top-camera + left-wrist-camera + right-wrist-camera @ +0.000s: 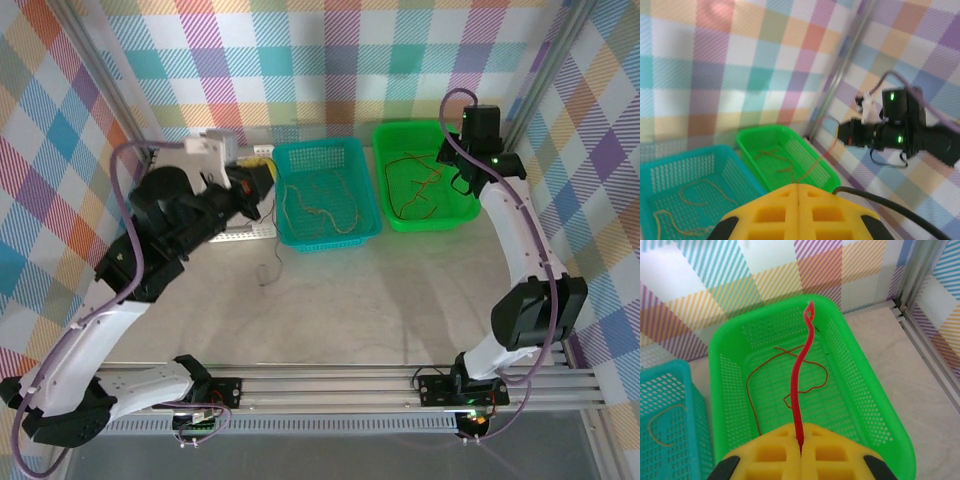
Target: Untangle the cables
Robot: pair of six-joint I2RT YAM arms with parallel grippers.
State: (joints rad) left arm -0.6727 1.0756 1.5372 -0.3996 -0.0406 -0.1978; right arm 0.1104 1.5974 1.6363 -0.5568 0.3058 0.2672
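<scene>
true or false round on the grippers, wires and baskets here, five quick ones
1. The right gripper is shut on a red wire. True.
2. The green basket holds nothing. False: a thin wire lies in it.
3. In the top view the teal basket stands left of the green basket. True.
4. The left gripper gapes wide open. False: its yellow fingers are pressed together.
5. The red wire lies flat on the table. False: it sticks out from the right gripper over the green basket.
</scene>
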